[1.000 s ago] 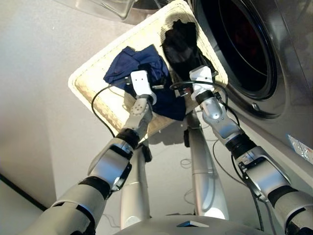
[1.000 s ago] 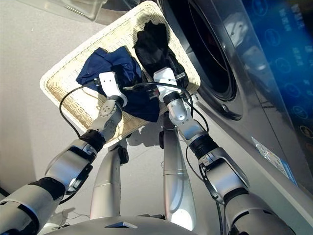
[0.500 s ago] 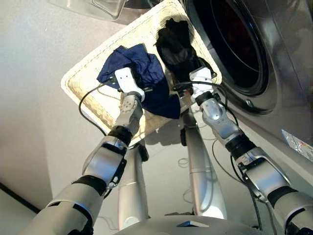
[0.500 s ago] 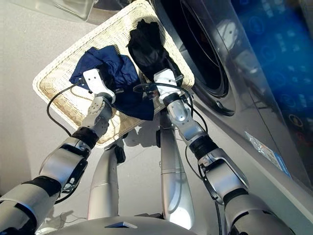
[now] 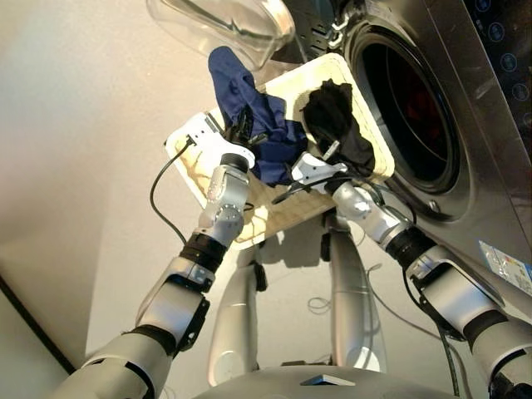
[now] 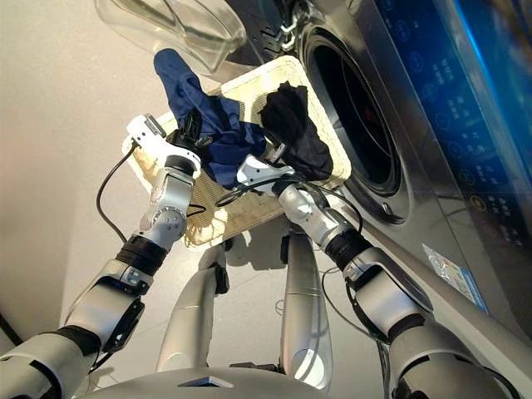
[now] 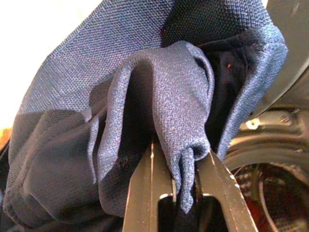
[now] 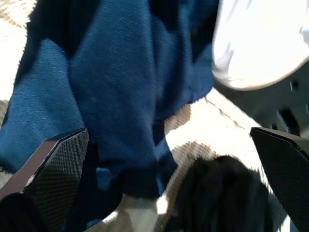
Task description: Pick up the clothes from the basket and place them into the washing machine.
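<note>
My left gripper (image 5: 243, 126) is shut on the navy garment (image 5: 249, 104) and holds it lifted above the basket (image 5: 287, 87). In the left wrist view a fold of the navy cloth (image 7: 164, 116) is pinched between the fingers (image 7: 145, 193). The cloth's lower end still hangs down to the wicker. The black garment (image 5: 337, 125) lies in the basket on the side nearest the washing machine (image 5: 465, 125). My right gripper (image 5: 328, 152) hovers open over the basket between both garments, its fingers (image 8: 53, 164) wide apart. A reddish patch shows inside the drum (image 5: 411, 100).
The machine's clear porthole door (image 5: 224, 25) stands swung open just beyond the basket, close above the raised navy cloth. The drum hole lies to the basket's right. Pale floor (image 5: 83, 166) spreads to the left.
My left gripper has risen and pulled the navy garment up out of the basket. My right gripper has turned to the left over the wicker. The camera has tilted too.
</note>
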Available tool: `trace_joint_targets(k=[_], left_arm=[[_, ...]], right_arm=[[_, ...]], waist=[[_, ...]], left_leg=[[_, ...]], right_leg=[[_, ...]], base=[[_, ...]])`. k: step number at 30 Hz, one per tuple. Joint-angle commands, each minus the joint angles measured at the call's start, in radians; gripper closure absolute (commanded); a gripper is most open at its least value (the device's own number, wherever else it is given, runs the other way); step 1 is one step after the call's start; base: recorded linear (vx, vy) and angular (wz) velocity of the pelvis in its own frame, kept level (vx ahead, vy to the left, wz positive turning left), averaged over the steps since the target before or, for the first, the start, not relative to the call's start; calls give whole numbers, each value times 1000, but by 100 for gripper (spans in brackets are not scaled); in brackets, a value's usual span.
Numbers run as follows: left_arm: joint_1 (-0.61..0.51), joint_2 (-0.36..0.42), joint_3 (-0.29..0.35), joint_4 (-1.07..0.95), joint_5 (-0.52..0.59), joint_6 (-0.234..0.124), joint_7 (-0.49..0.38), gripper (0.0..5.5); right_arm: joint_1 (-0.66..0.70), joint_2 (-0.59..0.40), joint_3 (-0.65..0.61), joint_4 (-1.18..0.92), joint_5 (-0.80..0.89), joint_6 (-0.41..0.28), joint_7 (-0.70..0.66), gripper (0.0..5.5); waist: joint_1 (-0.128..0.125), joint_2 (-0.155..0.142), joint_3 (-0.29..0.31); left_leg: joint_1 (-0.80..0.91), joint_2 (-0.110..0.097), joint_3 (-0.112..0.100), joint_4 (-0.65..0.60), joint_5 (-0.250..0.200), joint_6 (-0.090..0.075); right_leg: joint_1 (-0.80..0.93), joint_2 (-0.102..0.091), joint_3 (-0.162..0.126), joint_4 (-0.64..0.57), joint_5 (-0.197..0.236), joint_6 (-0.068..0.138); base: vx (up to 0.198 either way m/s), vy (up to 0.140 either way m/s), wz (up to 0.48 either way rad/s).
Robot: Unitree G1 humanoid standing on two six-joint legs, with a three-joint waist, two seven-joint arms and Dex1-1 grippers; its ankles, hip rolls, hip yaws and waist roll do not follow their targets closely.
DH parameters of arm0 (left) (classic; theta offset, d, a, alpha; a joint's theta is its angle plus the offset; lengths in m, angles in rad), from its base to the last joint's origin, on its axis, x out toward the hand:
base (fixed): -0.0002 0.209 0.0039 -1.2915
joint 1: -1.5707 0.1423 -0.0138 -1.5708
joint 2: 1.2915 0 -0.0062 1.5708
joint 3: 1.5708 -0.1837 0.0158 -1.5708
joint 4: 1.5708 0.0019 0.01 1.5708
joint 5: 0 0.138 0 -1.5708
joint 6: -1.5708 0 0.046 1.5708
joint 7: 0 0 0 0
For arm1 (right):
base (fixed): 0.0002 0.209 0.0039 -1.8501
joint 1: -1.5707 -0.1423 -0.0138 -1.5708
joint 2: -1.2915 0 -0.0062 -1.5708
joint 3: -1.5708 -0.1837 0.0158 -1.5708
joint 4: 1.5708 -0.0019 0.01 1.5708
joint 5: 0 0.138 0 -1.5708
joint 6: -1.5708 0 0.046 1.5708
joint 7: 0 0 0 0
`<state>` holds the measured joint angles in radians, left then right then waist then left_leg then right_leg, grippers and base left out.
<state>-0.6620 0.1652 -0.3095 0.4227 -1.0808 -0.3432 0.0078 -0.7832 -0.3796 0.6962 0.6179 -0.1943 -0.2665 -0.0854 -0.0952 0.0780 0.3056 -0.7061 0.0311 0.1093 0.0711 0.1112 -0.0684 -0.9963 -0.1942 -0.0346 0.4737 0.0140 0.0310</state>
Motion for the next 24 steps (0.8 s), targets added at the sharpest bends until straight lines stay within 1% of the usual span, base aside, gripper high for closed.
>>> trace_joint_targets(k=[1,6,10,17,18,20,24], left_arm=[[-3,-3,-11,-107,-22,-52,-16,550],[21,0,-55,-198,-51,-49,-27,550],[35,11,-94,-256,-66,-32,-47,550],[62,28,-169,-367,-127,-14,-89,550],[65,33,-177,-373,-130,-7,-93,550],[73,38,-181,-383,-136,-8,-94,550],[85,43,-176,-382,-136,-16,-88,550]], right_arm=[[-61,28,24,8,-68,-31,-6,0],[-72,53,21,33,-83,-25,-21,0],[-91,84,22,66,-85,-24,-28,0],[-148,137,7,140,-82,-17,-61,0],[-155,142,6,142,-82,-16,-67,246],[-161,142,-8,136,-84,-16,-89,550],[-155,137,-44,116,-70,-18,-129,550]], waist=[[10,52,-30],[25,65,-43],[38,75,-51],[60,95,-61],[62,97,-62],[64,97,-65],[66,98,-65]], left_leg=[[84,37,-16,127,-149,-23],[96,37,-19,122,-147,-22],[107,37,-22,118,-145,-21],[112,38,-26,114,-139,-22],[112,38,-26,115,-138,-22],[114,38,-26,115,-137,-23],[117,40,-28,115,-135,-25]], right_leg=[[97,-26,3,-193,149,116],[111,-28,1,-200,148,119],[120,-30,-2,-202,147,120],[124,-33,-4,-204,149,122],[124,-33,-4,-203,148,123],[126,-33,-3,-203,149,123],[131,-32,-5,-206,150,123]], base=[[0,0,0],[0,0,0],[0,0,0],[0,0,0],[0,0,0],[0,0,0],[0,0,0]])
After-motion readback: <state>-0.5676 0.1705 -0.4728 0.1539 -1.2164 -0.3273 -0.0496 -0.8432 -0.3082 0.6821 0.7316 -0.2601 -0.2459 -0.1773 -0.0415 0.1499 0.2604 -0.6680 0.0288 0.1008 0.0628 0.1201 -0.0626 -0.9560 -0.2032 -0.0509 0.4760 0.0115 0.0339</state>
